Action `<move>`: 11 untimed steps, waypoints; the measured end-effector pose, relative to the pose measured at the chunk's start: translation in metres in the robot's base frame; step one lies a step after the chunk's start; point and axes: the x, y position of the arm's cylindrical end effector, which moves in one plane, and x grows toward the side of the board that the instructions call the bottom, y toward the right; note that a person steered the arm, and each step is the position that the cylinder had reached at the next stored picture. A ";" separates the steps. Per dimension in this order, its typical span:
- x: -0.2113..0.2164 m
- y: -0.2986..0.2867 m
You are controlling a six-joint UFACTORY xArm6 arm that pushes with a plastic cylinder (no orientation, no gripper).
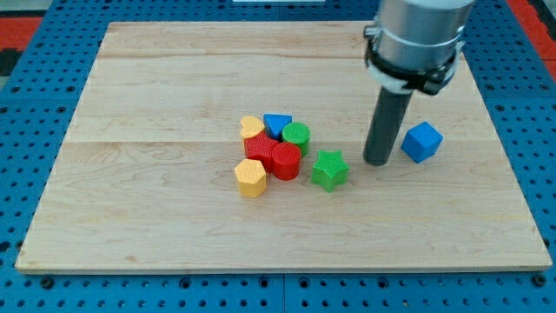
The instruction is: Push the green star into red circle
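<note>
Fingers: none, just my tip (378, 162), a smooth dark rod end right of ribbed green star (329, 169); ribbed red circle (285, 161) left of star.

The arm (419, 39) runs off the view's top edge, so you see only its lower housing and rod. A second red block (258, 146) sits partly behind the red circle (285, 161); its shape cannot be determined. The blue block (277, 124) is partly hidden behind the green circle (296, 136).
</note>
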 end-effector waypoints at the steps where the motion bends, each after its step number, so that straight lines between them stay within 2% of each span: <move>1: 0.048 -0.041; 2: 0.045 -0.029; 4: -0.058 -0.048; 6: -0.123 -0.076; 7: -0.117 -0.077; 9: -0.074 -0.065; 11: -0.105 -0.077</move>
